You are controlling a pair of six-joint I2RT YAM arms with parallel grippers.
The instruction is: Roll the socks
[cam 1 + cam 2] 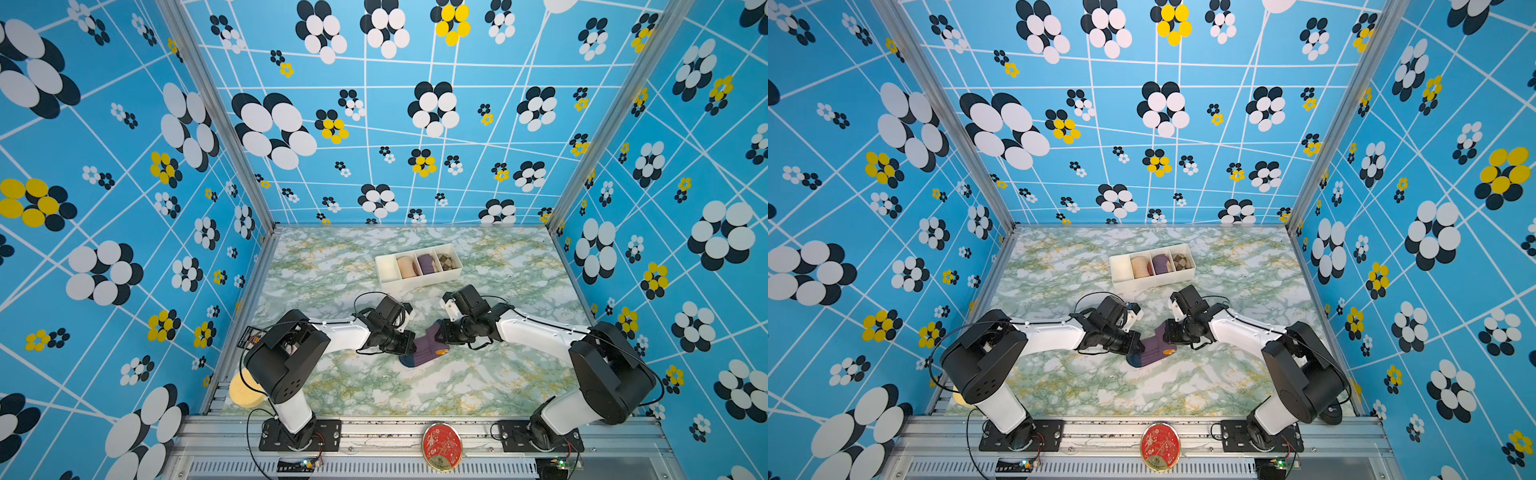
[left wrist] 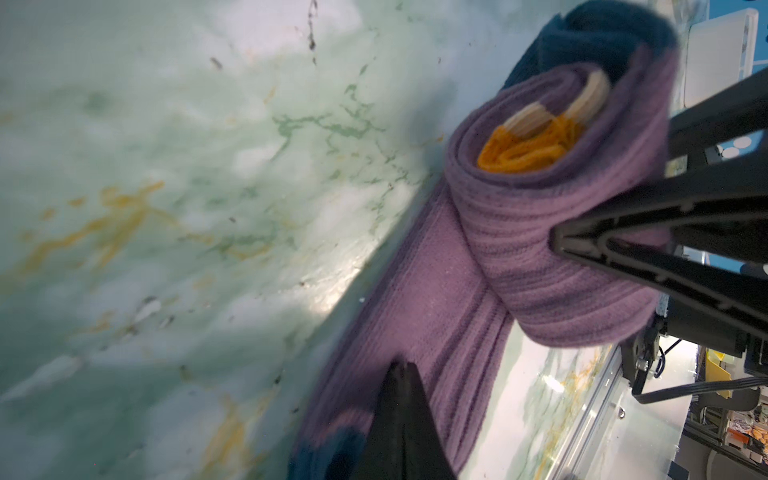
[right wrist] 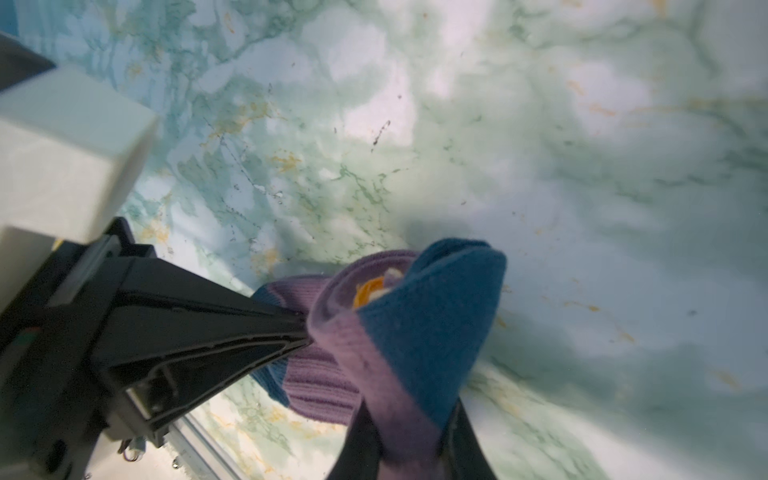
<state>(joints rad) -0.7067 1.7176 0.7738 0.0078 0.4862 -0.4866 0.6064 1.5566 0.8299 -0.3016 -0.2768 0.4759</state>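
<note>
Closed left gripper [image 2: 401,370] touches the socks [image 2: 498,216]; right gripper [image 3: 409,415] clamps them.

Socks [image 1: 424,351] lie on the table [image 1: 332,266], between the two tools. The left gripper [image 1: 410,345] touches their left side, and the right gripper [image 1: 441,332] has a jaw on either side of the rolled end at their right. The box [image 1: 419,283] is behind both grippers, nearer the right one, with sock rolls [image 1: 426,264] in three compartments. The round pad [image 1: 245,392] is at the table's front edge, well left of and in front of the left gripper. The disc [image 1: 442,446] is on the front rail, in front of both grippers.
</note>
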